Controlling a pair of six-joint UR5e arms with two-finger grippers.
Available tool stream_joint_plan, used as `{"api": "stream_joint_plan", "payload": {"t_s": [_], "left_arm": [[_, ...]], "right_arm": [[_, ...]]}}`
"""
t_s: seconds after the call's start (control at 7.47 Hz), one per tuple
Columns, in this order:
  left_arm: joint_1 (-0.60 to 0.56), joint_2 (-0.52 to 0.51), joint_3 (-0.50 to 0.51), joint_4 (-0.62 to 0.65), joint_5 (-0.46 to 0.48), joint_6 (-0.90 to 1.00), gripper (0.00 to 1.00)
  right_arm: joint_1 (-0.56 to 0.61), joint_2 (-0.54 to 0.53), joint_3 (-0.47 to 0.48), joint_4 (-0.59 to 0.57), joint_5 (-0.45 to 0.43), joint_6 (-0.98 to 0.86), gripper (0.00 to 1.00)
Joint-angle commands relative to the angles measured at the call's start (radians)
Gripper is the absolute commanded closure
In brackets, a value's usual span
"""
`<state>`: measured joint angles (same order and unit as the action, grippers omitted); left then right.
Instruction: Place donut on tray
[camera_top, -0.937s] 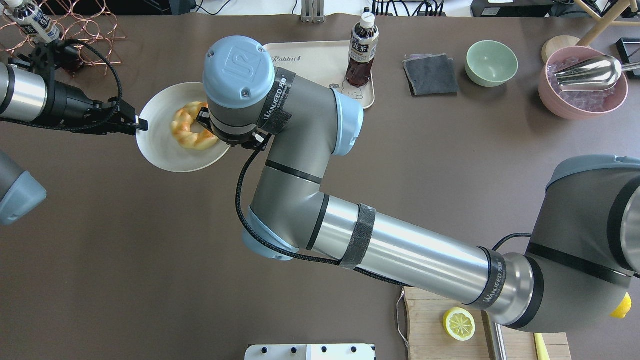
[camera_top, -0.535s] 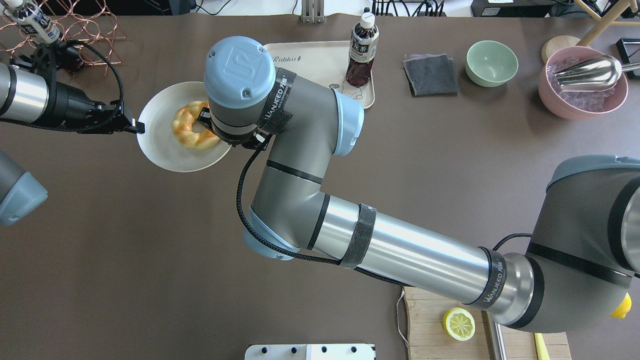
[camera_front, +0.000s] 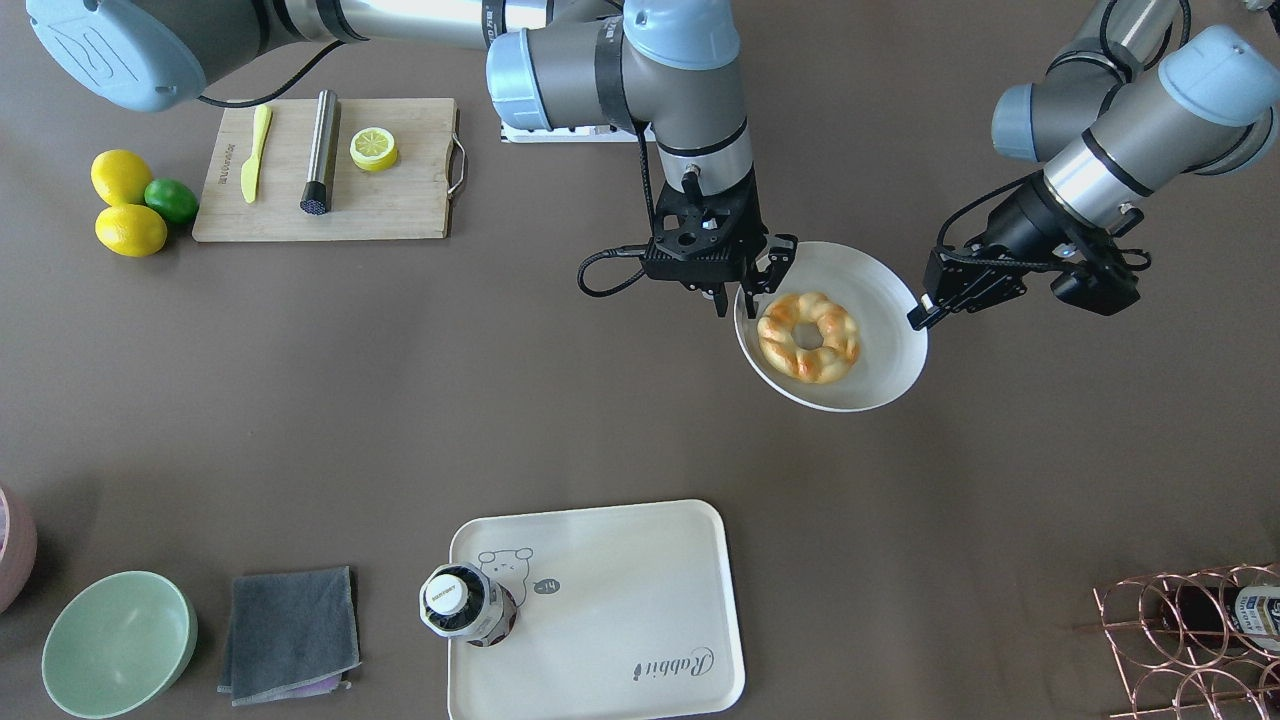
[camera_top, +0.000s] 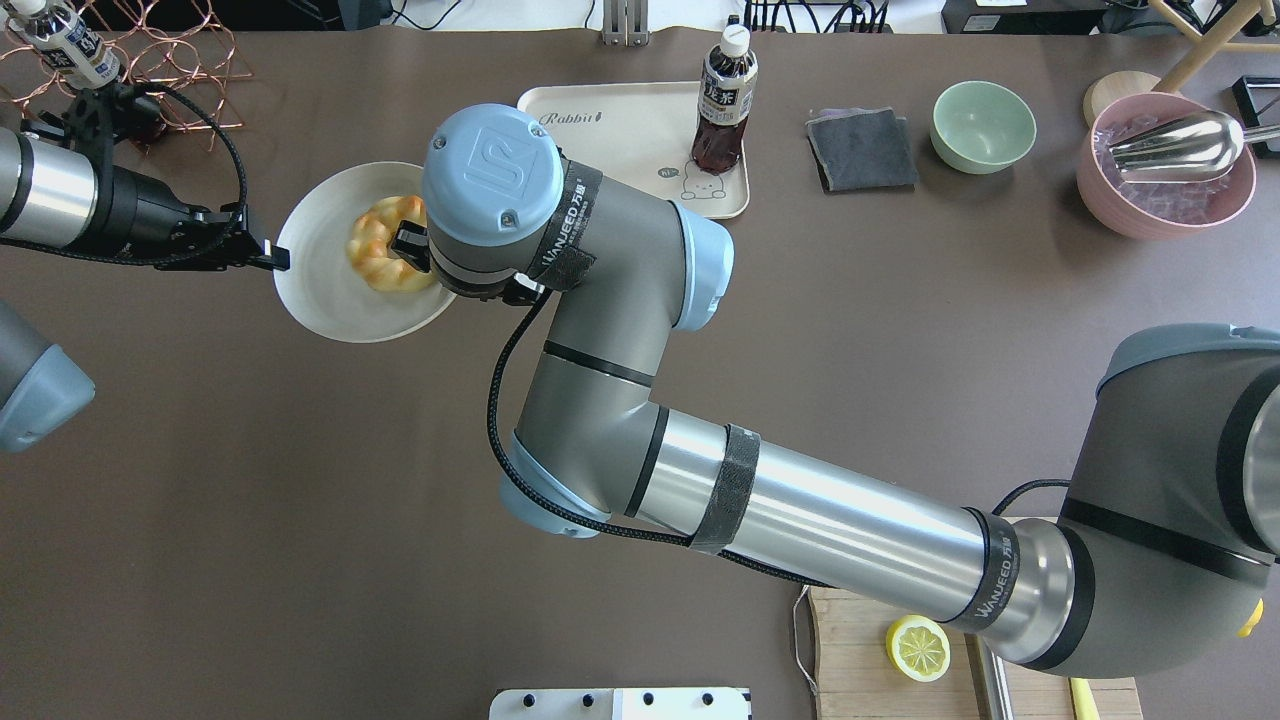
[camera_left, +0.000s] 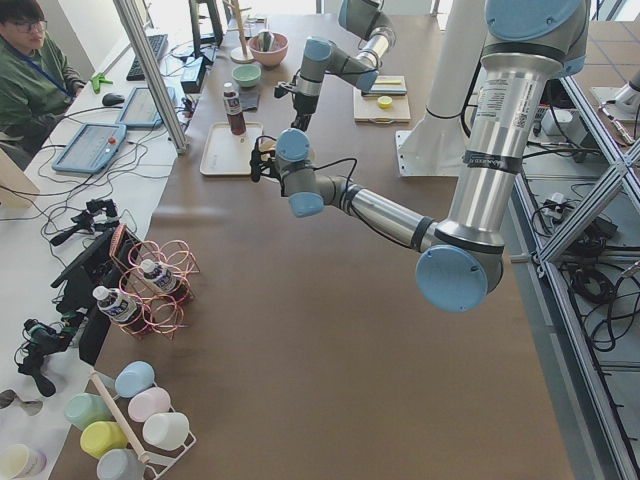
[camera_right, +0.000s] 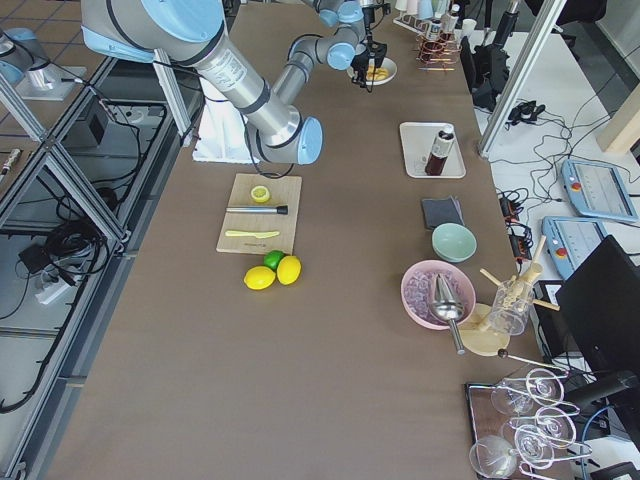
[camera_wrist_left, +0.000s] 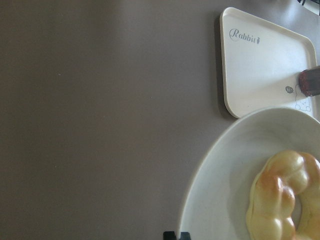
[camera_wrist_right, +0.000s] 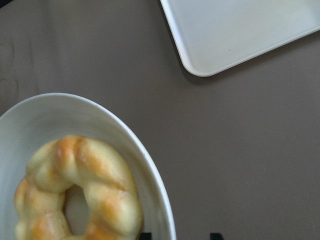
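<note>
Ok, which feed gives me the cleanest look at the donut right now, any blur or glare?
Front-facing view: sharp, evenly lit, the donut whole on the plate. Overhead view: the right arm's wrist covers part of it; glare streaks the arm's metal tube. Both wrist views: close, soft, the donut cropped by the frame. Side views: too small to judge.

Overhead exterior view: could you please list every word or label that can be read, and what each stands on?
"Rabbit": script on the tray.
"WANJEED": on the black strap around the right arm; the characters after it are too small to read.
The label on the bottle: characters too blurred to read.
</note>
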<state>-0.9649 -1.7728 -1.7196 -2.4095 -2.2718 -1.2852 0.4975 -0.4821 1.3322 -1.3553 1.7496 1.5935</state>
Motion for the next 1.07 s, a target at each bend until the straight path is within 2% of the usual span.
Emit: {"api": "stream_joint_plan", "payload": {"t_s": [0.0,0.4,0.54,0.67,0.8,0.94], "left_arm": [[0.000,-0.002,0.009,0.006,-0.003,-0.002,1.00],[0.008,-0.046,0.096,0.007,0.009,0.000,1.00],[0.008,-0.077,0.130,0.007,0.035,-0.002,1.00],[0.024,-0.129,0.191,0.013,0.066,-0.003,1.00],[0.026,-0.214,0.274,0.041,0.089,-0.002,1.00],[0.025,-0.294,0.350,0.070,0.107,-0.002,1.00]], "right_arm": [[0.006,-0.024,0.047,0.030,-0.003,-0.044,0.00],[0.096,-0.026,0.084,0.016,0.131,-0.047,0.00],[0.148,-0.036,0.090,0.015,0.199,-0.076,0.00],[0.203,-0.082,0.103,0.016,0.273,-0.145,0.00],[0.251,-0.155,0.139,0.016,0.315,-0.252,0.00],[0.325,-0.227,0.147,0.015,0.399,-0.397,0.00]]}}
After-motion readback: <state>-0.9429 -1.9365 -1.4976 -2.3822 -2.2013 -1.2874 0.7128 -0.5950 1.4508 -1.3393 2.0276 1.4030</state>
